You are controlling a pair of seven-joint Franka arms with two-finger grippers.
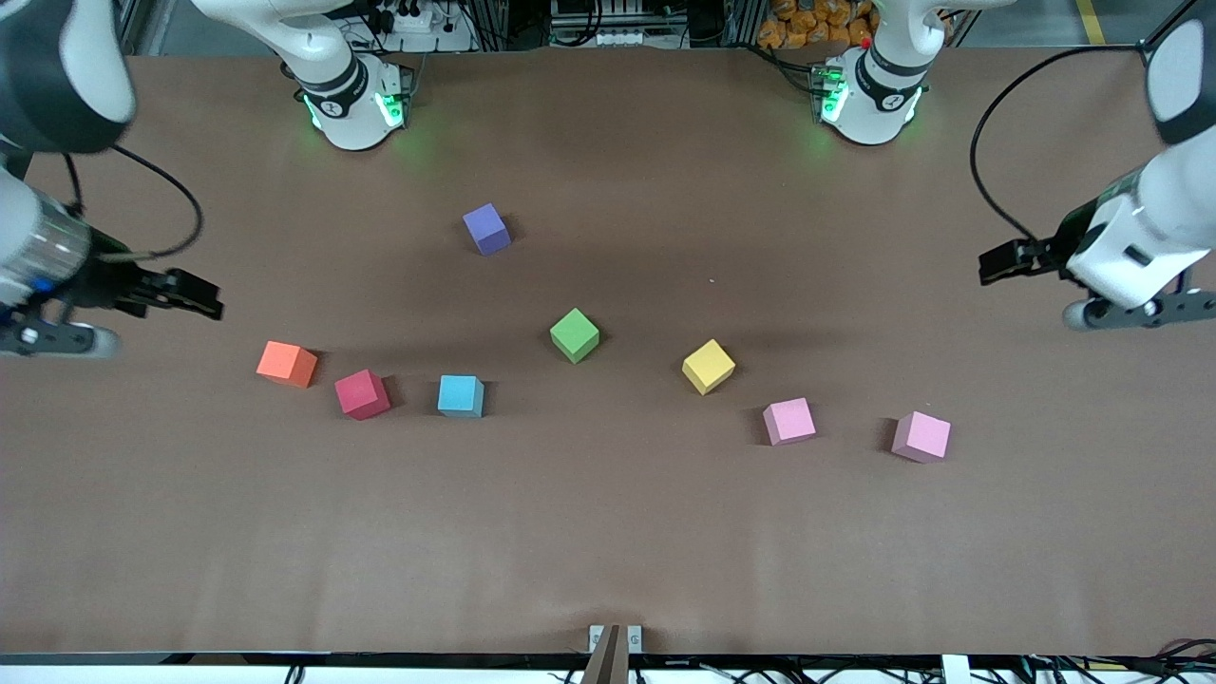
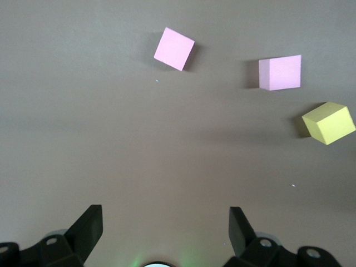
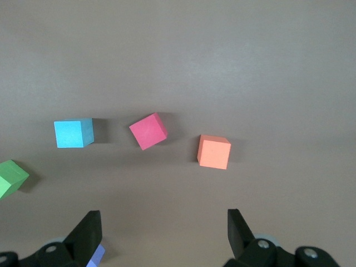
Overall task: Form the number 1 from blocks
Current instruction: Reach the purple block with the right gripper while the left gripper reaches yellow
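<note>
Several cubes lie scattered on the brown table. The purple block (image 1: 486, 229) lies farthest from the front camera, with the green block (image 1: 574, 334) and yellow block (image 1: 708, 366) nearer. Orange (image 1: 286, 364), red (image 1: 362, 394) and light blue (image 1: 461, 396) blocks sit in a row toward the right arm's end. Two pink blocks (image 1: 789, 421) (image 1: 921, 437) lie toward the left arm's end. My right gripper (image 1: 195, 296) hangs open and empty over bare table beside the orange block (image 3: 214, 152). My left gripper (image 1: 1007, 261) hangs open and empty over the table's left-arm end, apart from the pink blocks (image 2: 174, 49) (image 2: 280, 72).
The brown table (image 1: 608, 532) stretches wide between the blocks and the front edge. A small metal bracket (image 1: 615, 638) sits at the middle of that edge. Both arm bases (image 1: 353, 100) (image 1: 869, 95) stand at the table's back edge.
</note>
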